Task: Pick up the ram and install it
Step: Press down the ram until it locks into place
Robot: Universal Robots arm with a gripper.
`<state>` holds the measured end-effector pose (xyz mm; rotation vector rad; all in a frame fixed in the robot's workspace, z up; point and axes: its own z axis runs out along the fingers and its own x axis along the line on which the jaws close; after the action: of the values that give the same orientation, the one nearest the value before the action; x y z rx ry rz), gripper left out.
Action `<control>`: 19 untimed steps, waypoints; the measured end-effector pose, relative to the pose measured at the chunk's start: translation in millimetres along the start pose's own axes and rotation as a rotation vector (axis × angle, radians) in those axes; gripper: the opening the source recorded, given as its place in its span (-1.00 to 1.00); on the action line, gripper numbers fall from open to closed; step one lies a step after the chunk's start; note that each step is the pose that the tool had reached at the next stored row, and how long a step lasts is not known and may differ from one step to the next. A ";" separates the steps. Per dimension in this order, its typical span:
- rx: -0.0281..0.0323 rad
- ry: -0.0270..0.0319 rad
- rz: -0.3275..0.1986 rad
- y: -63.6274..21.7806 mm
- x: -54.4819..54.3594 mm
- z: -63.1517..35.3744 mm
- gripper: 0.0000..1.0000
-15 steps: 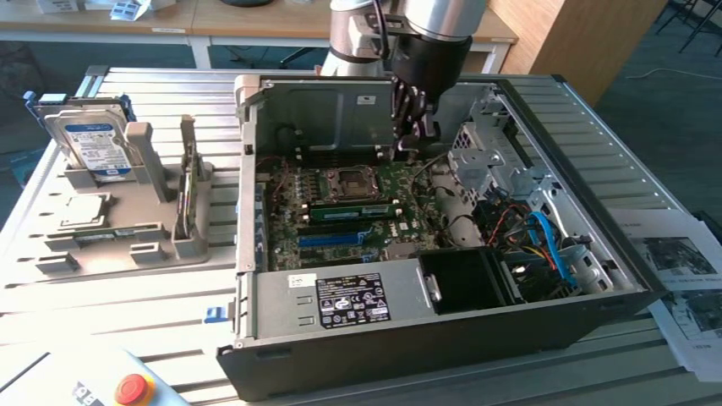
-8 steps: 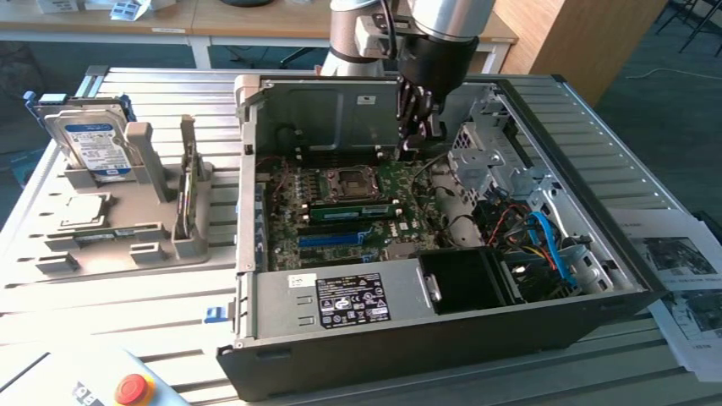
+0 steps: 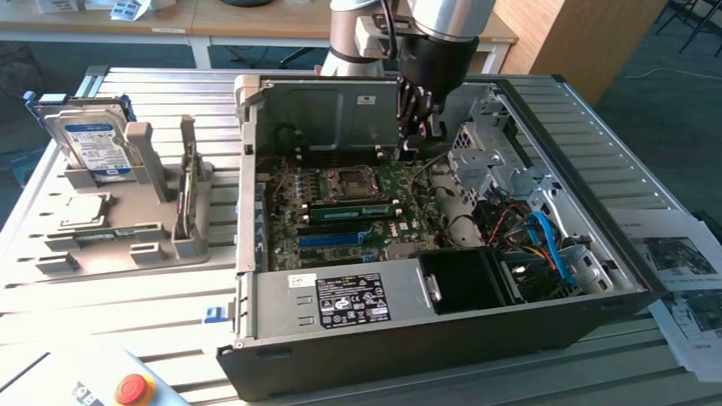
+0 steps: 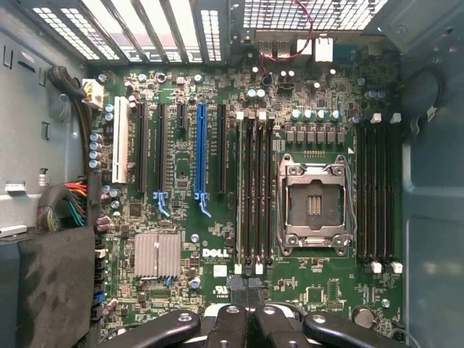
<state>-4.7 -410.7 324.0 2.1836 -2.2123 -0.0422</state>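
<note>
The ram (image 3: 355,211) is a long green stick standing on edge in a motherboard slot, just in front of the CPU socket (image 3: 341,180), inside the open computer case (image 3: 451,338). My gripper (image 3: 410,145) hangs above the right part of the motherboard, to the right of the socket and apart from the ram. In the wrist view its black fingers (image 4: 230,322) are pressed together with nothing visible between them, and the gripper (image 4: 246,313) looks down on the dark memory slots (image 4: 255,188) beside the CPU socket (image 4: 314,204).
A grey fixture (image 3: 124,245) on the exterior view's left holds a hard drive (image 3: 96,148) with a blue-white label. The power supply (image 3: 338,300) and cables (image 3: 542,245) crowd the near side of the case. A red button (image 3: 134,389) sits at the table's front.
</note>
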 end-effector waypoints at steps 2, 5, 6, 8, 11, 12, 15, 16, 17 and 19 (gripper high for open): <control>-0.0001 0.0001 0.000 0.0 0.1 0.8 -0.80; 0.0000 0.0000 0.000 -0.1 0.1 2.9 -0.80; -0.0001 0.0002 0.000 -0.1 0.1 3.8 -0.80; -0.0001 0.0002 0.000 -0.2 0.1 5.4 -0.80; -0.0001 0.0002 0.000 -0.3 0.0 7.8 -0.80; -0.0001 0.0002 0.000 -0.3 0.1 8.6 -0.80; -0.0001 0.0002 0.000 -0.4 0.0 10.7 -0.80; -0.0001 0.0002 0.000 -0.5 0.0 11.4 -0.80; -0.0001 0.0002 0.000 -0.5 0.0 12.1 -0.80; -0.0001 0.0003 0.000 -0.6 0.0 13.7 -0.80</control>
<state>-4.7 -410.8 310.2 2.1835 -2.2121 -0.0420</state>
